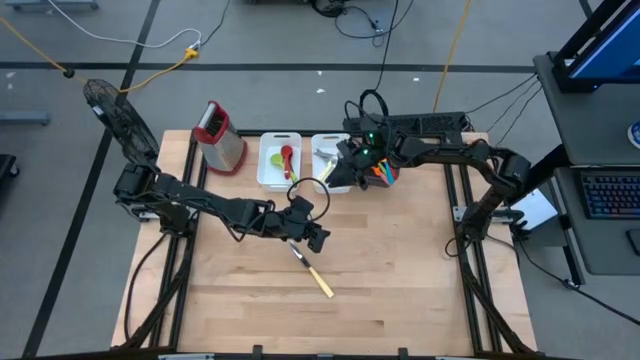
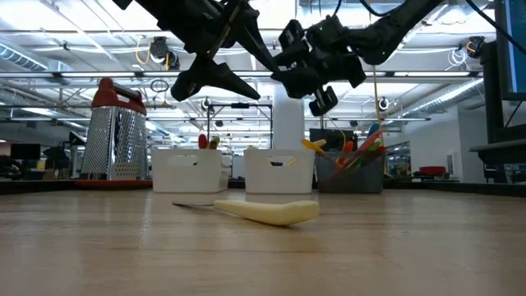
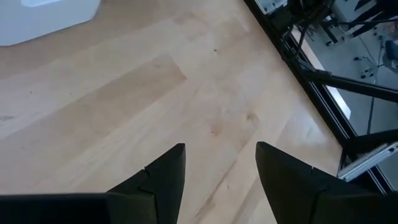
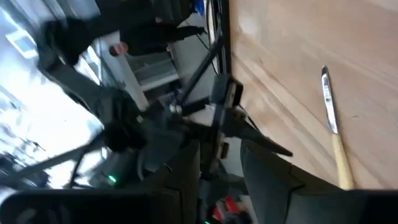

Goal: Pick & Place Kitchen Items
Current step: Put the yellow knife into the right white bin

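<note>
Nearest to the low camera lies a knife with a pale wooden handle [image 2: 267, 211], flat on the wooden table [image 1: 400, 290], its metal blade pointing toward the bins. From above, the same knife [image 1: 312, 270] lies slanted in the middle of the table, alone, well apart from everything else.

The left arm stretches low from the left edge of the table toward the centre, with the elbow bent. The left gripper [image 1: 313, 236] hangs above the table, just beside the blade end of the knife, not touching it. Its two dark fingers [image 3: 163, 177] stand spread apart, with only bare wood between them.

The right arm comes from the right edge, bends back and reaches to the far row of bins. The right gripper [image 1: 345, 170] is raised over the second white bin [image 1: 326, 160]. Whether its fingers are spread or pressed together I cannot tell, and nothing can be seen held in it.

At the far edge stand three bins in a row: two white and one dark bin [image 1: 385, 178]. The first white bin [image 1: 279, 162] holds a green utensil [image 1: 277, 158] and a red utensil [image 1: 287, 157]. The dark bin holds several coloured handles [image 2: 362, 150], too crowded to count. One red-topped metal grater [image 1: 220, 138] stands left of the bins
</note>
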### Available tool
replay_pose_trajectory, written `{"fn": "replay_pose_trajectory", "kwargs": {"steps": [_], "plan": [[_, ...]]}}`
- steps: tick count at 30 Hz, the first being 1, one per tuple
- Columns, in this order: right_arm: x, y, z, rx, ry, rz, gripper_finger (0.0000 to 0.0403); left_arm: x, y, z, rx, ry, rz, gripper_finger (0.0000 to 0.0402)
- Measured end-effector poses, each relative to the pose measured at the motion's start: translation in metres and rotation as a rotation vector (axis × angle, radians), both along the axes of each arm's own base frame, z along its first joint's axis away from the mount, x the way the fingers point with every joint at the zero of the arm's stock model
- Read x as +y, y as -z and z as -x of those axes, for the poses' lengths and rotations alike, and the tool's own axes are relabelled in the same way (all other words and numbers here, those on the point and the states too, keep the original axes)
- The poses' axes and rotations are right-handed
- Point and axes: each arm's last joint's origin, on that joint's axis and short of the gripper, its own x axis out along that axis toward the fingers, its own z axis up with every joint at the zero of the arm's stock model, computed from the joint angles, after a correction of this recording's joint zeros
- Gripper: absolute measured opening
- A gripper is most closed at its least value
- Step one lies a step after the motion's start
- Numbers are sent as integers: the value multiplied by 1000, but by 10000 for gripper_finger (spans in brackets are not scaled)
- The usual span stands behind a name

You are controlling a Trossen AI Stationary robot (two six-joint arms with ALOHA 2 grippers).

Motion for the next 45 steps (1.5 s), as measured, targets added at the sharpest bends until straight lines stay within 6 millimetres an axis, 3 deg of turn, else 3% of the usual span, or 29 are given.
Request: {"fn": "replay_pose_trajectory", "kwargs": {"steps": [6,13,21,29,37,45], "plan": [[6,-21,9,-115,-26,138,96,-16,0,3,-1,36,15,200],[21,-30,43,-221,-39,293,81,-36,0,8,-6,51,75,200],[45,0,99,-237,4,397,65,-47,0,12,-20,-13,150,200],[69,32,140,-321,35,447,54,-59,3,14,-12,-63,285,200],[80,51,165,-427,232,477,54,-65,4,17,12,-123,467,200],[87,60,177,-556,191,585,54,-66,4,17,4,-210,567,200]]}}
